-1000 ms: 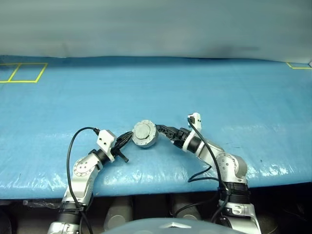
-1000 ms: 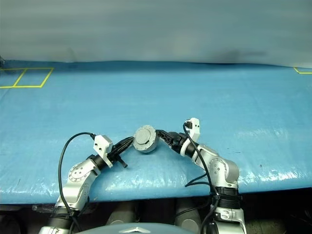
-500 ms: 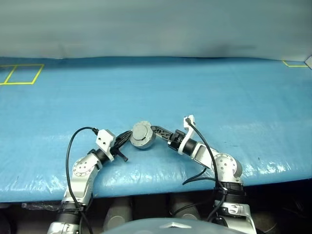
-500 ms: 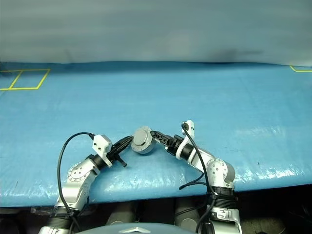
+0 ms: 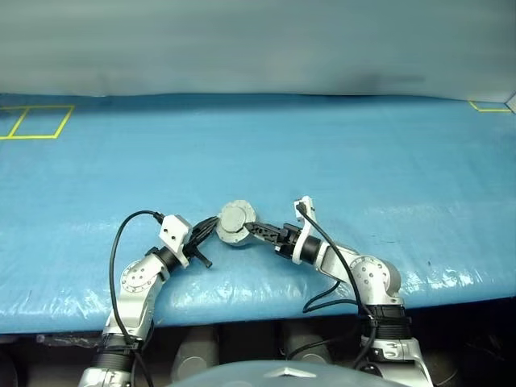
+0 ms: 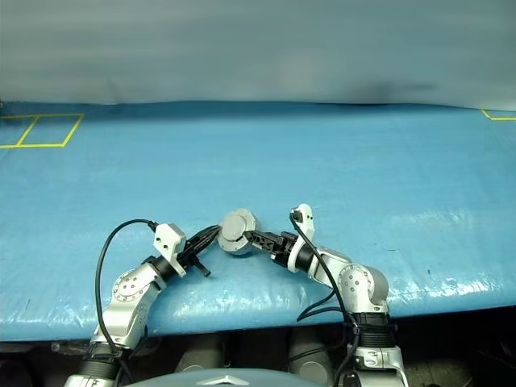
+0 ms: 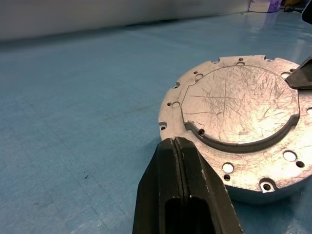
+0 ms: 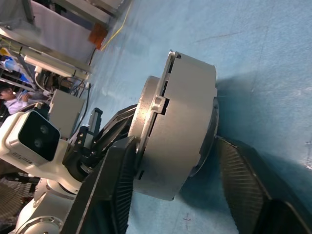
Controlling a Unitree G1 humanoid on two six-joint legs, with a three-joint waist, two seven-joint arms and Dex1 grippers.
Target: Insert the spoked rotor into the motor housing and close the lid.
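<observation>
Blue plastic sheeting covered the long table (image 5: pixel 363 153), with yellow tape squares at the far left. Near its front edge sat the round silver motor housing (image 8: pixel 187 122) with its scratched grey lid (image 7: pixel 239 109) down. The right gripper (image 5: pixel 260 232) had swung left and its fingers, half spread, now bracketed the housing, suggesting only seating remained. The left gripper (image 7: pixel 176 146) stayed pressed together beside it

lid (image 7: pixel 239 112) shut flat over motor housing (image 8: pixel 183 129), windings and spoked rotor hidden inside, lid's right edge cut off in left wrist view, right gripper (image 8: pixel 180 183) finger bases cut off
</observation>
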